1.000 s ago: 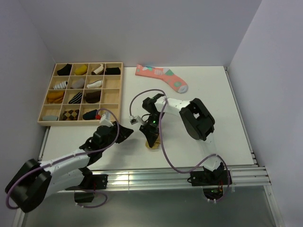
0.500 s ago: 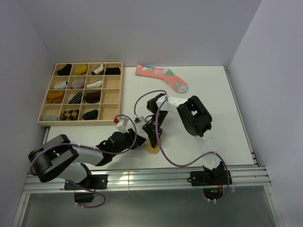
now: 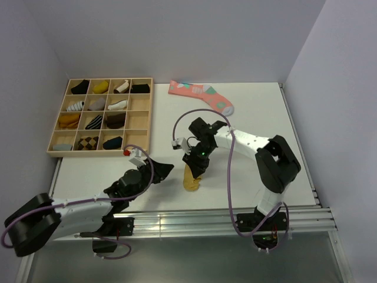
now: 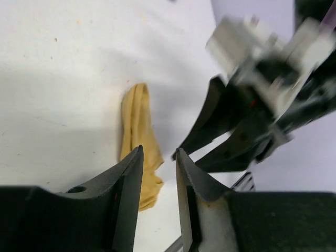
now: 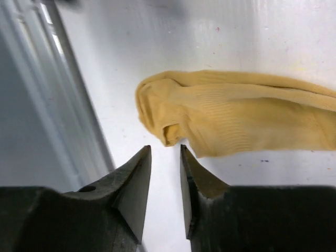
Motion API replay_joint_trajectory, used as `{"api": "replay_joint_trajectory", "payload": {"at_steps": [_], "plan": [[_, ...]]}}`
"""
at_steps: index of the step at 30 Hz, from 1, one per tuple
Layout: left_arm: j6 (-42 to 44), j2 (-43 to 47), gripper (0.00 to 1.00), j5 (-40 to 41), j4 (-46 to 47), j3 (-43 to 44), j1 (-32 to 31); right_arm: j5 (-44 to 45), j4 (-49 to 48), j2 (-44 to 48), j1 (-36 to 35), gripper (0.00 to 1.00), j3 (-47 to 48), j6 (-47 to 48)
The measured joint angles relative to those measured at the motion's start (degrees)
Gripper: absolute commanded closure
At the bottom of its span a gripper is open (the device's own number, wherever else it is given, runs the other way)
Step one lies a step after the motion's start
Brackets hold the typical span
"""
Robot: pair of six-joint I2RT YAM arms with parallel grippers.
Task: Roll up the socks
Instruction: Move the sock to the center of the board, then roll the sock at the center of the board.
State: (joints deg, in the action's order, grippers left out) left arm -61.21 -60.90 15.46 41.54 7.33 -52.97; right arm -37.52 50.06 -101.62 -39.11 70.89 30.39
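Note:
One of the socks, a mustard-tan ankle sock (image 3: 191,180), lies loosely folded on the white table near the front edge. It stretches across the right wrist view (image 5: 236,123) and runs lengthwise in the left wrist view (image 4: 136,126). My right gripper (image 3: 198,168) hovers at the sock's upper end; its jaws (image 5: 165,152) stand slightly open and empty, tips just short of the sock's folded edge. My left gripper (image 3: 167,170) sits just left of the sock, pointing at it, narrowly open (image 4: 158,157) with nothing between the fingers.
A wooden tray (image 3: 148,112) of compartments holding rolled socks stands at the back left. A long pink sock (image 3: 203,96) with teal and white patches lies at the back centre. The metal rail (image 3: 194,221) runs along the table's front edge, close to the mustard sock.
The right gripper has opened a little and no longer presses the mustard sock, which now shows more. Its elbow has swung right. The left gripper moved in toward the sock.

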Motion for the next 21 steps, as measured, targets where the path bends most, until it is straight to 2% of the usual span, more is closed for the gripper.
{"api": "replay_joint_trajectory", "payload": {"at_steps": [4, 10, 15, 21], "plan": [[-2.12, 10.47, 0.62, 4.57, -10.29, 1.79, 0.00, 6.43, -6.51, 4.63, -3.08, 0.56, -6.91, -1.51], [-4.48, 19.32, 0.57, 10.95, -26.56, 9.60, 0.00, 14.19, -12.11, 4.83, -8.96, 0.55, -10.58, -3.76], [-4.15, 22.53, 0.55, 13.97, -34.75, 15.43, 0.00, 19.37, -15.67, 4.83, -12.07, 0.55, -10.58, -5.66], [-3.23, 23.15, 0.53, 14.91, -38.66, 18.10, 0.00, 25.59, -17.53, 4.83, -14.01, 0.55, -10.56, -7.85]]}}
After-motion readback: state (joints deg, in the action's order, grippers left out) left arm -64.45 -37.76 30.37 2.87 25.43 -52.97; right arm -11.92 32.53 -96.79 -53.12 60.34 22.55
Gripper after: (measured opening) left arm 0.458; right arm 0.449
